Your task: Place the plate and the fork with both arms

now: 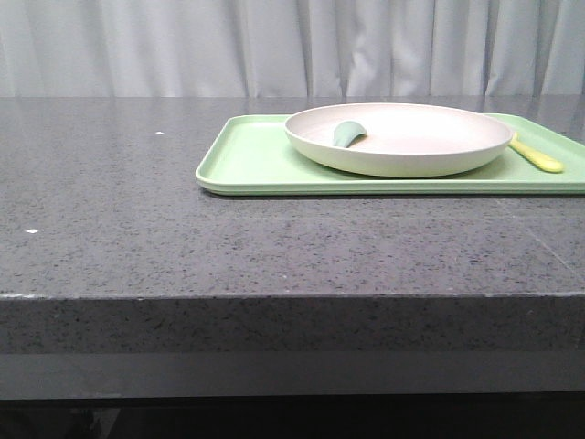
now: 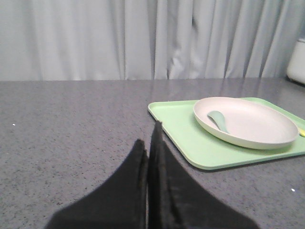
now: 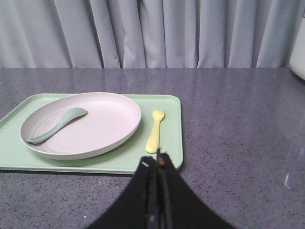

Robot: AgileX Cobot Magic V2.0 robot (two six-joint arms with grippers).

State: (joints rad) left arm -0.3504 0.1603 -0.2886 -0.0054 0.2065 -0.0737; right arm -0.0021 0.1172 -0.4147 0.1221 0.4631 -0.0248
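The cream plate (image 1: 398, 139) lies on a light-green tray (image 1: 247, 160) at the back right of the table; it also shows in the left wrist view (image 2: 248, 123) and the right wrist view (image 3: 83, 125). A green-blue curved utensil (image 1: 348, 133) lies in it. The pale-yellow fork (image 1: 537, 156) lies on the tray to the plate's right, also in the right wrist view (image 3: 155, 130). My left gripper (image 2: 148, 136) is shut and empty, short of the tray's near left corner. My right gripper (image 3: 156, 160) is shut and empty, just short of the fork's handle end. Neither arm shows in the front view.
The dark speckled table (image 1: 137, 229) runs to a front edge (image 1: 274, 294). A grey curtain (image 1: 274, 46) hangs behind. A white object (image 2: 296, 62) stands at the far right edge, also in the right wrist view (image 3: 298, 57).
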